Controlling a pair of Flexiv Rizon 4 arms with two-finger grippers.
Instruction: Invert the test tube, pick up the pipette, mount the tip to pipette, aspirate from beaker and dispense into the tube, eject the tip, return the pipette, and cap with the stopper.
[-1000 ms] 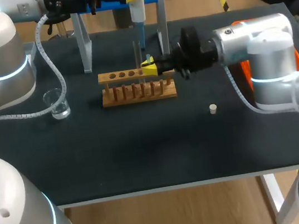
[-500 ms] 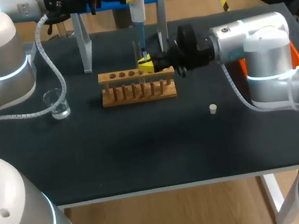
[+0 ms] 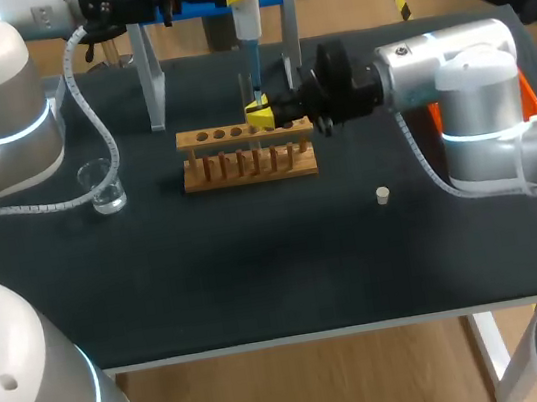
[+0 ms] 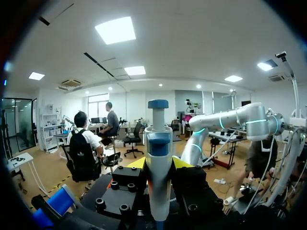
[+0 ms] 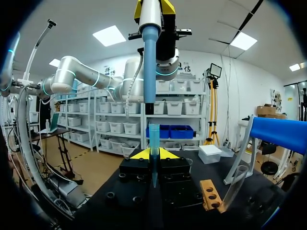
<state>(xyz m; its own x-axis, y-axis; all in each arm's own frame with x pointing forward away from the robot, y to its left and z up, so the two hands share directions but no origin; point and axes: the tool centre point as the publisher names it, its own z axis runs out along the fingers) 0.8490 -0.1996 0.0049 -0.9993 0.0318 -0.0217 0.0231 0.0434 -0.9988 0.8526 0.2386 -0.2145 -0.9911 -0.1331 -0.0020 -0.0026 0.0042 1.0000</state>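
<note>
Pipette (image 4: 158, 163), tip (image 5: 153, 143), stopper (image 3: 382, 195), beaker (image 3: 102, 185): one each.

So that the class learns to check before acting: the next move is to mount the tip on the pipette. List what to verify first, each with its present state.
1. Left gripper shut on pipette: ok.
2. Right gripper shut on tip, wide end up: ok.
3. Tip in line under the pipette, by the right wrist view: ok.
4. Gap between pipette and tip, nothing in it: ok.
5. Right gripper clear of the rack below it: ok.
</note>
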